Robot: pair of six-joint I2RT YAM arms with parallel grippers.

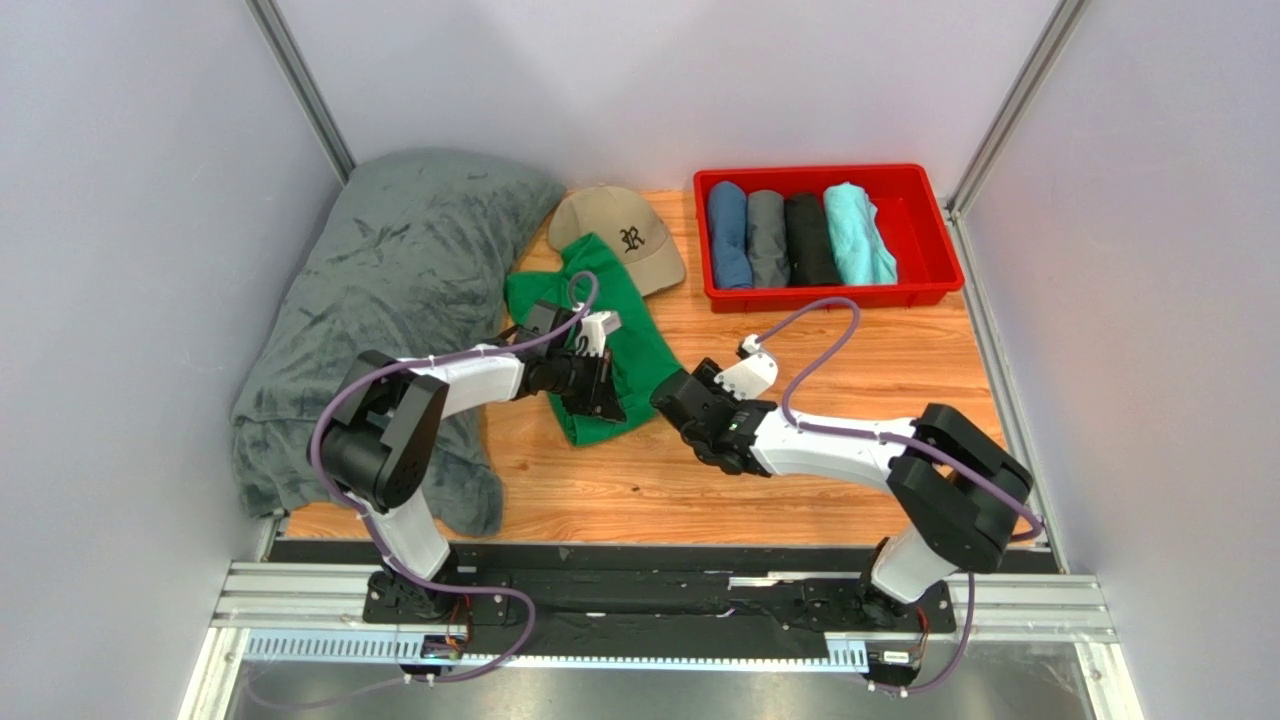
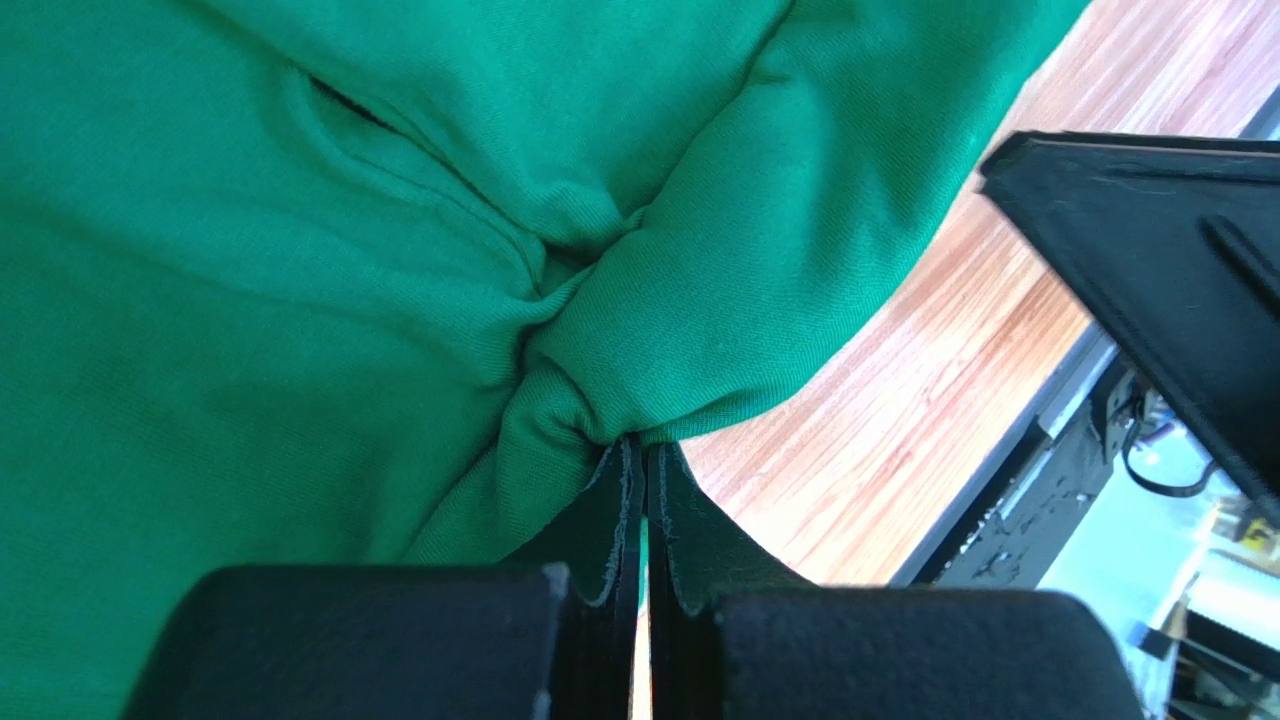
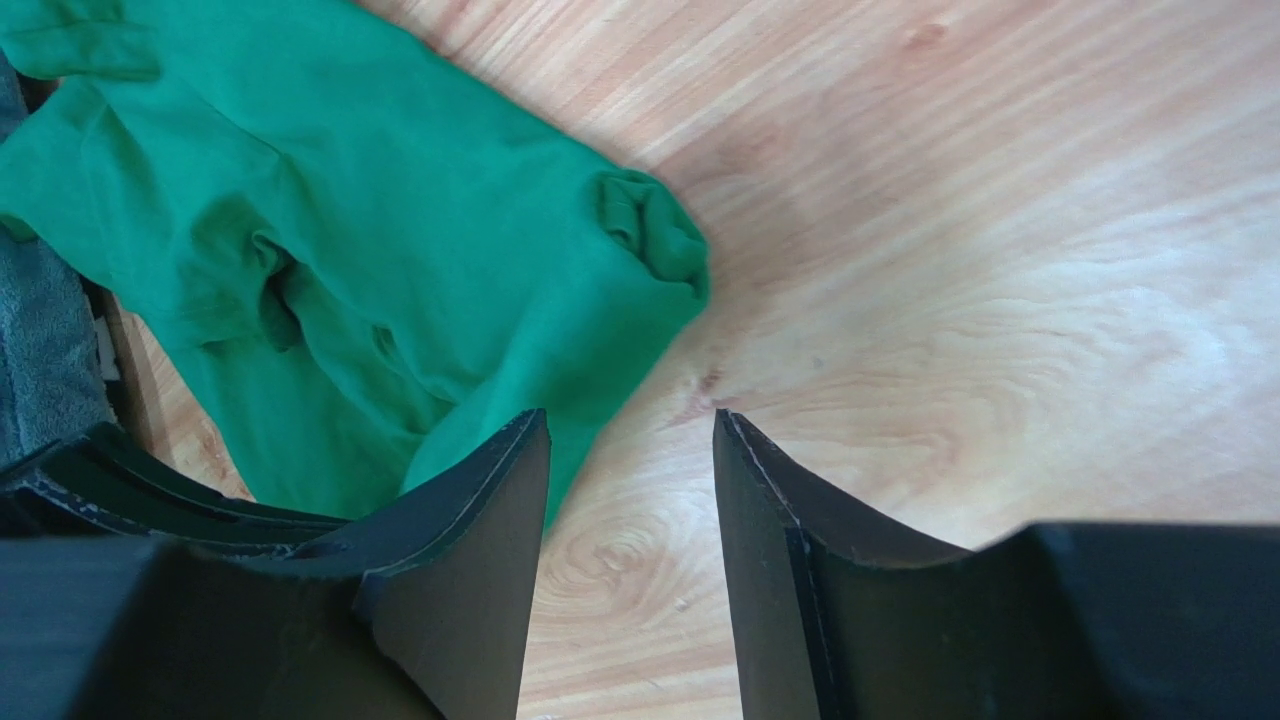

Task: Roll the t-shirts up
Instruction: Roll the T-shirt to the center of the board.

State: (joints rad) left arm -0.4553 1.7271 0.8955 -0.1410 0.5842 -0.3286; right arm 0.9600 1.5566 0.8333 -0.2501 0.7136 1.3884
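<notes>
Four rolled shirts (image 1: 796, 236) lie in the red bin (image 1: 827, 296); the green t-shirt (image 1: 624, 353) lies unrolled, my left gripper (image 2: 643, 453) pinched shut on a fold, my right gripper (image 3: 628, 438) parted and empty.

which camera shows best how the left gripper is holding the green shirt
The left wrist view: the left gripper is shut on a fold of the green shirt. The top view shows that gripper on the shirt, too small to see the pinch. The right wrist view shows the shirt, not the pinch.
</notes>
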